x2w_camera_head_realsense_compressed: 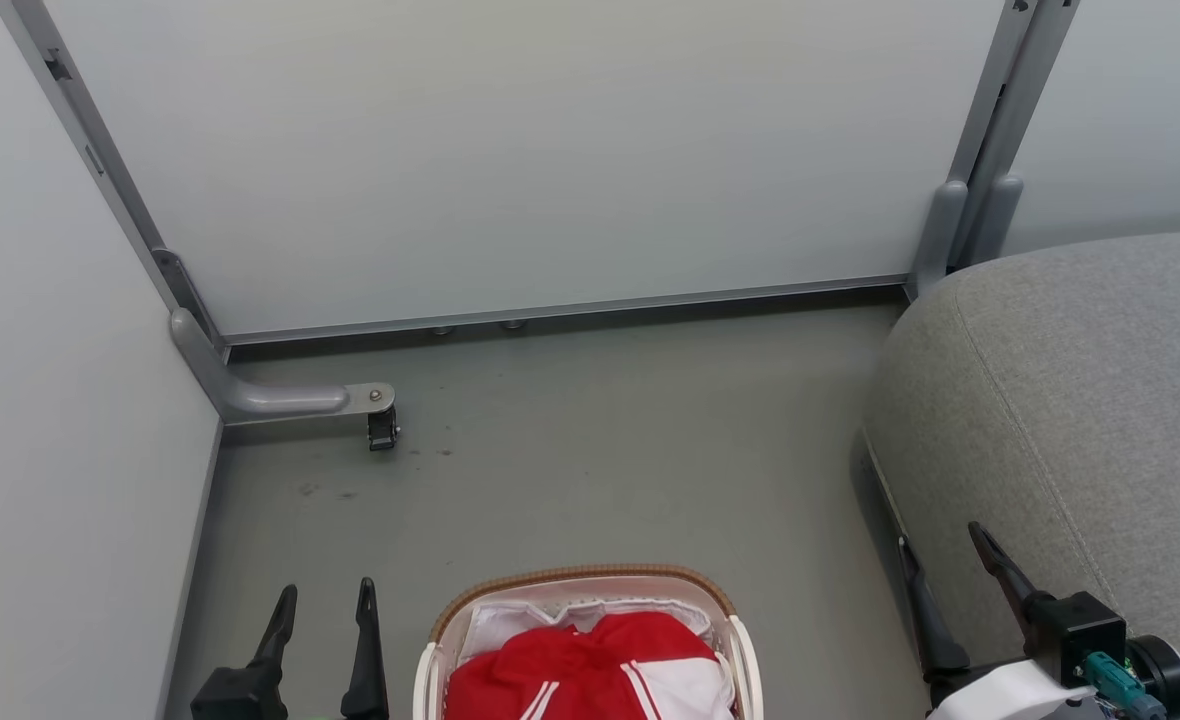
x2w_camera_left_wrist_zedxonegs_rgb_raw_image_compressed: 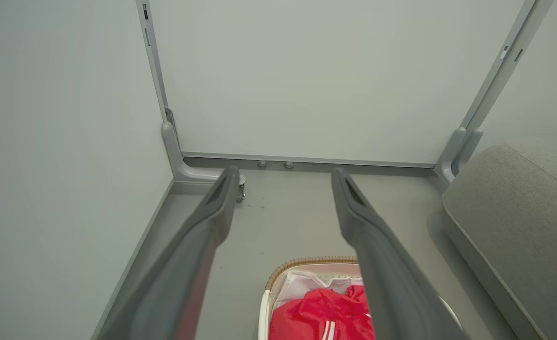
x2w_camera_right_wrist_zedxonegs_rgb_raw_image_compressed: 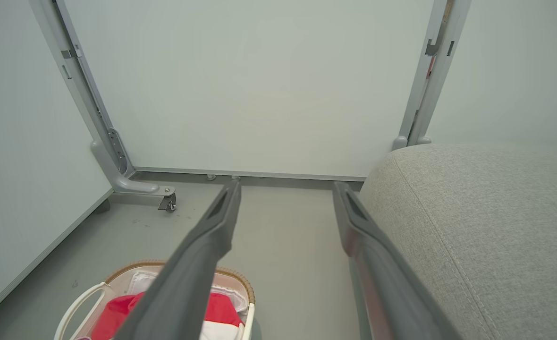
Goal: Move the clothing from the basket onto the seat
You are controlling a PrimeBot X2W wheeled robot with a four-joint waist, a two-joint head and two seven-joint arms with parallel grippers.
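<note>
1. The clothing (x2w_camera_head_realsense_compressed: 590, 665) lies in the basket (x2w_camera_head_realsense_compressed: 590, 575), at the bottom centre of my head view. It is soft, bright red fabric crumpled into a mound, with thin white stripes and a white panel.
2. The basket is oval, with white plastic walls, a brown woven rim and white handle loops at its sides. It stands on the matte grey floor (x2w_camera_head_realsense_compressed: 600, 450). A white cloth (x2w_camera_head_realsense_compressed: 510, 620) is bunched against its far wall, beneath the red fabric.
3. The seat (x2w_camera_head_realsense_compressed: 1080, 400) is on my right, apart from the basket. It has coarse grey woven upholstery, a rounded corner and a stitched seam along its edge.
4. My left gripper (x2w_camera_head_realsense_compressed: 328, 588) hovers just left of the basket, its long dark fingers spread with nothing between them.
5. My right gripper (x2w_camera_head_realsense_compressed: 940, 537) is beside the seat's near edge, its jaws equally wide apart and empty.
6. Smooth pale panels (x2w_camera_head_realsense_compressed: 510, 150) in grey metal frames close off the space. One frame foot carries a small black caster (x2w_camera_head_realsense_compressed: 382, 430).
</note>
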